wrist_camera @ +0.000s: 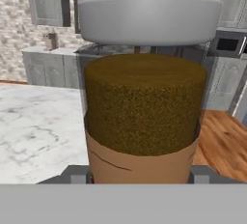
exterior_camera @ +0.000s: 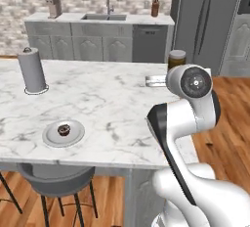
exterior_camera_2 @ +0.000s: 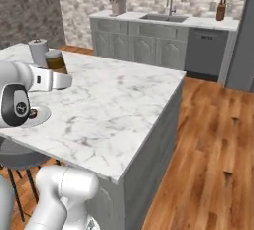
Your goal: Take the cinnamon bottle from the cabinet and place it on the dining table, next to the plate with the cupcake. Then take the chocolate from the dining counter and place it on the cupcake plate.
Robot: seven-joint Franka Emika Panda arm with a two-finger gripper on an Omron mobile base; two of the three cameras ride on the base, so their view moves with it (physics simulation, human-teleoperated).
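The cinnamon bottle (wrist_camera: 144,107) stands upright in the pincer (wrist_camera: 140,175), which is closed on its lower part; the 2 finger tips are mostly hidden behind the brown label, showing as grey stubs at either side. In the hand view the pale cap and brown contents block most of the kitchen behind. From the left base view the arm's wrist covers the lower part of the bottle (exterior_camera: 177,57), leaving just its top above the marble surface (exterior_camera: 107,103). From the right base view the bottle (exterior_camera_2: 55,61) sits over the far left part of the surface, just in front of the paper towel roll (exterior_camera_2: 38,51). The plate (exterior_camera: 63,133) carries a dark cupcake (exterior_camera: 64,130); in the right base view the arm cuts it off. A flat pale object (exterior_camera: 156,80) beside the wrist is hard to identify.
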